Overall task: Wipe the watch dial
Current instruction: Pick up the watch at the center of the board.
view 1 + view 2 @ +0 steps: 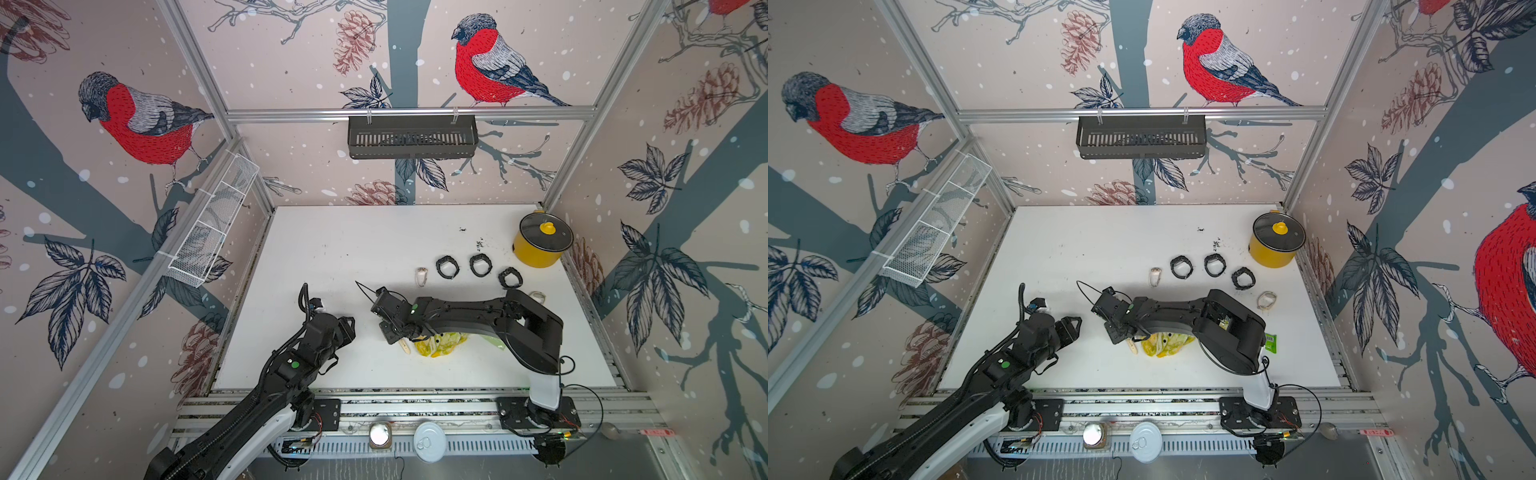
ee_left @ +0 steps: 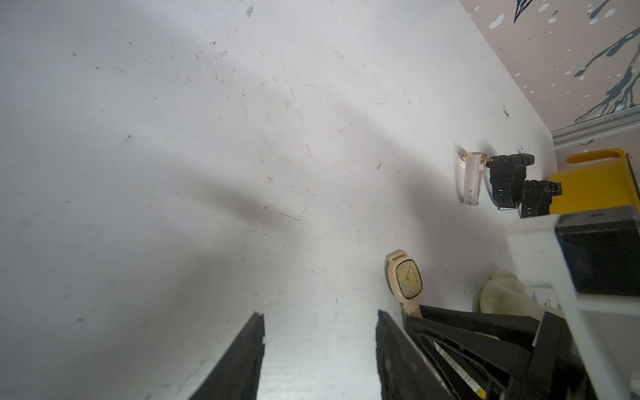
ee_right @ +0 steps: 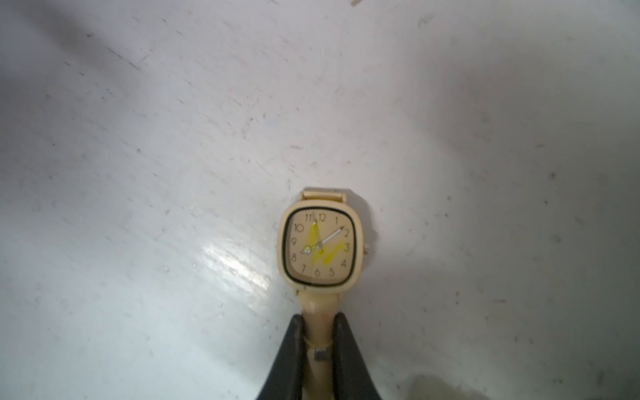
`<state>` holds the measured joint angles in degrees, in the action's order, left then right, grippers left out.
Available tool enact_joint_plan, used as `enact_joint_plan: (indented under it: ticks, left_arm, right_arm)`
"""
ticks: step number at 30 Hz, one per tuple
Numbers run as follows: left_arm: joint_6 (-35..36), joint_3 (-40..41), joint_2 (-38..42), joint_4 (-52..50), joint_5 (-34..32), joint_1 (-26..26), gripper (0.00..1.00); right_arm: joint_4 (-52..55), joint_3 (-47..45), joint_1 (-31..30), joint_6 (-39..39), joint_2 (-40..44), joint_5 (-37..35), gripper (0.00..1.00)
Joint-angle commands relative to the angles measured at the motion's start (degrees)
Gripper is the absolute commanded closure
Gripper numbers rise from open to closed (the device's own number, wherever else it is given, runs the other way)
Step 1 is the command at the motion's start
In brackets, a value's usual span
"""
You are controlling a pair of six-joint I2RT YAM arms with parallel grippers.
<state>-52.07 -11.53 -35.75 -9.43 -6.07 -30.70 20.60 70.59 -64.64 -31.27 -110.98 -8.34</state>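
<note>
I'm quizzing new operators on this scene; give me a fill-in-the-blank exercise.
The fingers of the right gripper pinch the cream watch by its ____.
The scribble on its dial is ____.
____ black watches line up near the yellow pot.
The fingers of the left gripper stand ____, holding nothing.
Missing: strap; yellow; three; open.

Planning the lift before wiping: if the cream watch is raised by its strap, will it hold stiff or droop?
Likely droops: the right gripper pinches only the thin strap, and the bulk of the cream watch lies beyond it. It looks small and light, so slipping seems unlikely. The smooth strap might twist between the fingers.
</note>
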Motion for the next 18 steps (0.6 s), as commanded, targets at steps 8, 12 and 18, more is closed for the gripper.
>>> enact_joint_plan:
  ticks: [8, 12, 18]
  left_arm:
    - [0.18, 1.15, 3.36, 8.51, 7.86, 0.18, 0.47]
    - [0.04, 1.55, 7.35, 13.44, 13.18, 0.14, 0.47]
    - [0.22, 3.26, 13.08, 26.96, 23.76, 0.13, 0.47]
  right_arm:
    - [-8.33, -6.76, 0.93, 1.86, 9.88, -3.57, 0.85]
    - [-12.96, -11.08, 1.77, 2.39, 15.27, -4.32, 0.85]
    - [-24.05, -20.49, 1.64, 4.96, 27.21, -7.15, 0.85]
